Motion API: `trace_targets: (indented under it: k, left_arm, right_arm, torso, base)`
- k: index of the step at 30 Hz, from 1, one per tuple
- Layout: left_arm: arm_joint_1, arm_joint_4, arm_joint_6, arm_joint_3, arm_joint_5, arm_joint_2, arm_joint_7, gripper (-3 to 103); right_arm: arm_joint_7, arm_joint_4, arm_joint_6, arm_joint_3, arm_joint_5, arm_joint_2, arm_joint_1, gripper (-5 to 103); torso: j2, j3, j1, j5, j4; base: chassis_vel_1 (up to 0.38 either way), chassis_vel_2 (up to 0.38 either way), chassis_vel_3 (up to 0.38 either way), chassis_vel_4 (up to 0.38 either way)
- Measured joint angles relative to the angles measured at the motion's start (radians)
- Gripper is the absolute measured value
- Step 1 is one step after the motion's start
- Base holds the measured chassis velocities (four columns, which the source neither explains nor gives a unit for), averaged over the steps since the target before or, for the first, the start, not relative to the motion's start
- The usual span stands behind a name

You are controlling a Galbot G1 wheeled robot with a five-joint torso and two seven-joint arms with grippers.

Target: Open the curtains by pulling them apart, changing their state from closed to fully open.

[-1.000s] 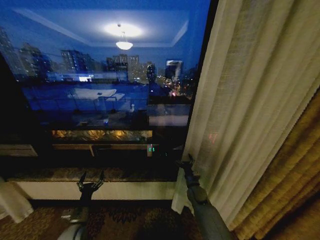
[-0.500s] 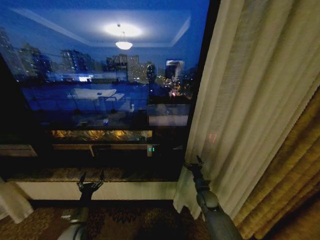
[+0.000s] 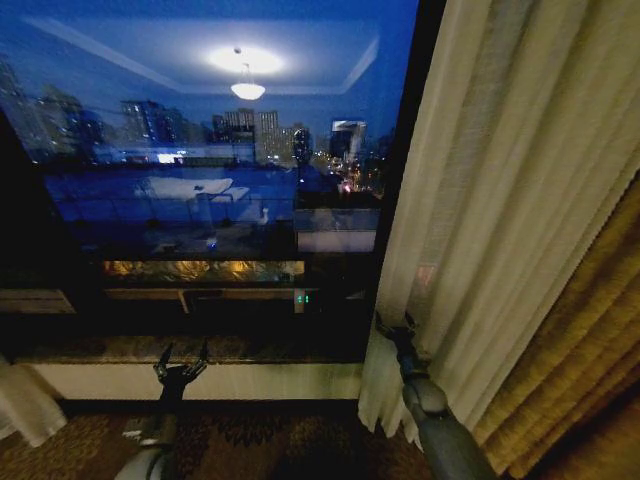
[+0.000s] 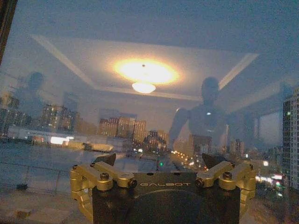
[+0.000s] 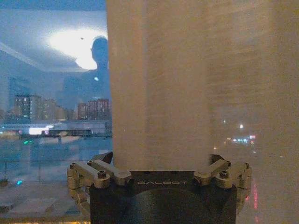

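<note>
Two claws face the window (image 3: 200,200). The right claw (image 3: 392,325) sits at the sheer curtain's (image 3: 490,180) left edge, fingers spread, with fabric between them in the right wrist view (image 5: 159,93). The left claw (image 3: 181,362) hangs released near the sill (image 3: 100,348). A second curtain (image 3: 22,400) is bunched far left.

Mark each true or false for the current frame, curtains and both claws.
1. The right claw is at the inner edge of the sheer curtain. True.
2. The left claw is shut on curtain fabric. False: it is open, low in front of the window sill, apart from any fabric.
3. The sheer curtain covers the whole window. False: most of the glass is bare, showing the night city.
4. A golden-brown drape hangs to the right of the sheer curtain. True.
5. In the right wrist view the sheer fabric hangs in front of the claw. True.
</note>
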State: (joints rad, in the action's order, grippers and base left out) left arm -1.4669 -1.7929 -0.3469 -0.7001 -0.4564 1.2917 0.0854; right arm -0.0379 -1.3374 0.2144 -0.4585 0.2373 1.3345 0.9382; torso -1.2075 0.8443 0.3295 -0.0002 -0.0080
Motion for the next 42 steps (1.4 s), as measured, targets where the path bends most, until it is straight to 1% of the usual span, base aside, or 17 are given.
trace_targets:
  k: [7,11,14,15,16,18,21,25,27,29,30,33,35,36,37,38,42]
  left_arm:
    - [0.000,0.000,0.000,0.000,0.000,0.000,0.000,100]
    - [0.000,0.000,0.000,0.000,0.000,0.000,0.000,100]
    - [0.000,0.000,0.000,0.000,0.000,0.000,0.000,100]
    - [0.000,0.000,0.000,0.000,0.000,0.000,0.000,100]
    - [0.000,0.000,0.000,0.000,0.000,0.000,0.000,100]
    - [0.000,0.000,0.000,0.000,0.000,0.000,0.000,100]
    - [0.000,0.000,0.000,0.000,0.000,0.000,0.000,100]
    - [0.000,0.000,0.000,0.000,0.000,0.000,0.000,100]
    - [0.000,0.000,0.000,0.000,0.000,0.000,0.000,100]
    - [0.000,0.000,0.000,0.000,0.000,0.000,0.000,100]
    - [0.000,0.000,0.000,0.000,0.000,0.000,0.000,100]
    - [0.000,0.000,0.000,0.000,0.000,0.000,0.000,100]
    - [0.000,0.000,0.000,0.000,0.000,0.000,0.000,100]
    - [0.000,0.000,0.000,0.000,0.000,0.000,0.000,100]
    - [0.000,0.000,0.000,0.000,0.000,0.000,0.000,100]
    - [0.000,0.000,0.000,0.000,0.000,0.000,0.000,100]
    - [0.000,0.000,0.000,0.000,0.000,0.000,0.000,100]
  right_arm:
    - [0.003,0.134,0.010,0.026,-0.044,0.046,-0.128,100]
    - [0.015,0.155,0.016,0.028,-0.057,0.050,-0.140,103]
    - [0.021,0.157,0.023,0.027,-0.060,0.049,-0.138,100]
    - [0.028,0.157,0.033,0.026,-0.061,0.048,-0.132,90]
    - [0.031,0.157,0.036,0.026,-0.062,0.046,-0.127,90]
    - [0.034,0.152,0.039,0.024,-0.062,0.043,-0.118,80]
    - [0.037,0.141,0.040,0.023,-0.061,0.041,-0.106,74]
    - [0.042,0.126,0.041,0.023,-0.051,0.040,-0.095,52]
    - [0.045,0.124,0.042,0.023,-0.045,0.041,-0.094,52]
    - [0.047,0.110,0.043,0.022,-0.017,0.044,-0.092,41]
    - [0.047,0.110,0.043,0.022,-0.017,0.044,-0.092,41]
    - [0.052,0.102,0.041,0.019,-0.019,0.048,-0.090,25]
    - [0.055,0.100,0.041,0.018,-0.020,0.049,-0.087,25]
    - [0.062,0.096,0.042,0.017,-0.020,0.051,-0.080,15]
    - [0.065,0.095,0.042,0.017,-0.018,0.051,-0.077,15]
    - [0.069,0.092,0.043,0.016,-0.011,0.052,-0.072,9]
    - [0.081,0.089,0.044,0.012,0.003,0.052,-0.064,1]
  torso:
    - [0.000,0.000,0.000,0.0001,0.0002]
    - [0.000,0.000,0.000,0.0000,0.0001]
    - [0.000,0.000,0.000,0.0001,0.0000]
    - [0.000,0.000,0.000,0.0001,0.0000]
    - [0.000,0.000,0.000,0.0002,0.0000]
    - [0.000,0.000,0.000,0.0001,-0.0001]
    - [0.000,0.000,0.000,0.0001,0.0000]
    - [0.000,0.000,0.000,0.0002,0.0000]
    - [0.000,0.000,0.000,0.0002,0.0000]
    - [0.000,0.000,0.000,0.0001,0.0000]
    - [0.000,0.000,0.000,0.0001,0.0000]
    - [0.000,0.000,0.000,0.0001,0.0000]
    - [0.000,0.000,0.000,0.0001,0.0000]
    - [0.000,0.000,0.000,0.0002,0.0000]
    - [0.000,0.000,0.000,0.0001,0.0000]
    - [0.000,0.000,0.000,0.0001,0.0000]
    - [0.000,0.000,0.000,0.0002,0.0000]
  base:
    - [0.000,0.000,0.000,0.000]
    - [0.000,0.000,0.000,0.000]
    - [0.000,0.000,0.000,0.000]
    - [0.000,0.000,0.000,0.000]
    - [0.000,0.000,0.000,0.000]
    - [0.000,0.000,0.000,0.000]
    - [0.000,0.000,0.000,0.000]
    - [0.000,0.000,0.000,0.000]
    - [0.000,0.000,0.000,0.000]
    - [0.000,0.000,0.000,0.000]
    - [0.000,0.000,0.000,0.000]
    - [0.000,0.000,0.000,0.000]
    - [0.000,0.000,0.000,0.000]
    - [0.000,0.000,0.000,0.000]
    - [0.000,0.000,0.000,0.000]
    - [0.000,0.000,0.000,0.000]
    - [0.000,0.000,0.000,0.000]
